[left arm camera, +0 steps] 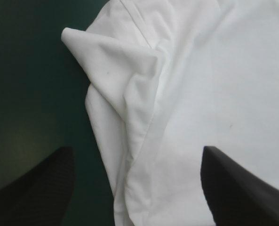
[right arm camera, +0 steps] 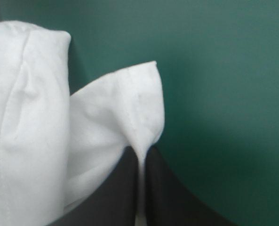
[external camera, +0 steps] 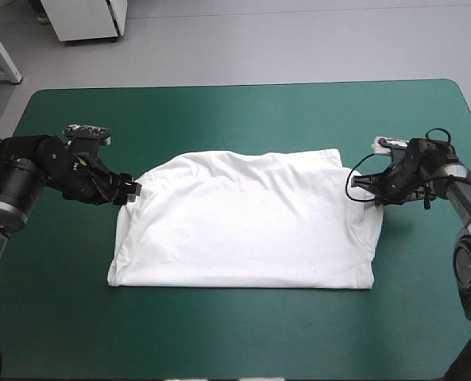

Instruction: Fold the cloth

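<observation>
T-shirt lies mid-way across the table, apparently folded once into a rough rectangle. The left gripper stands open at its left edge; the right gripper pinches its right edge. Further folds outstanding.

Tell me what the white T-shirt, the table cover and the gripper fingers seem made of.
T-shirt: soft fabric, probably cotton knit, matte; it creases and shows stitched hems. Teal-green cover: smooth matte sheet, material unclear; no weave visible. Black fingers: likely rubber or plastic, finely textured surface.
</observation>
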